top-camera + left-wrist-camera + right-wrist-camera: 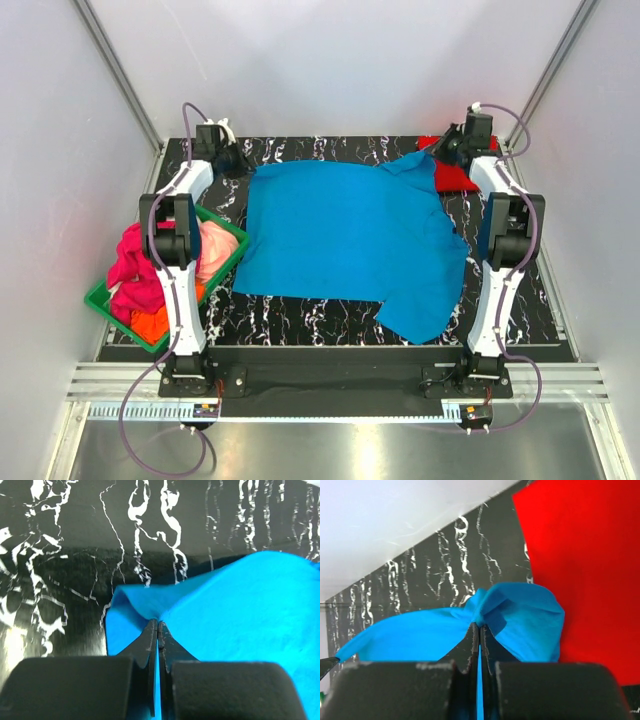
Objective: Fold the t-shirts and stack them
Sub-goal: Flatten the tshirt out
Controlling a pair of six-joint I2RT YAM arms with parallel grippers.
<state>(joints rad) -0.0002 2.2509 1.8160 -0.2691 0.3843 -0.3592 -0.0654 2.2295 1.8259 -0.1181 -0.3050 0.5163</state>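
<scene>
A bright blue t-shirt (345, 240) lies spread over the black marbled table. My left gripper (243, 160) is shut on its far left corner; the left wrist view shows the blue cloth (240, 610) pinched between the fingers (158, 630). My right gripper (440, 152) is shut on the far right corner, where the cloth (520, 612) bunches at the fingertips (479, 630). A red t-shirt (455, 172) lies at the far right, partly under the blue one, and shows in the right wrist view (585, 555). Magenta-pink (135, 270) and orange (150, 322) t-shirts sit in the basket.
A green plastic basket (225, 230) stands at the table's left edge beside the left arm. White walls and metal frame posts enclose the back and sides. The table's front edge (330, 345) runs just before the arm bases.
</scene>
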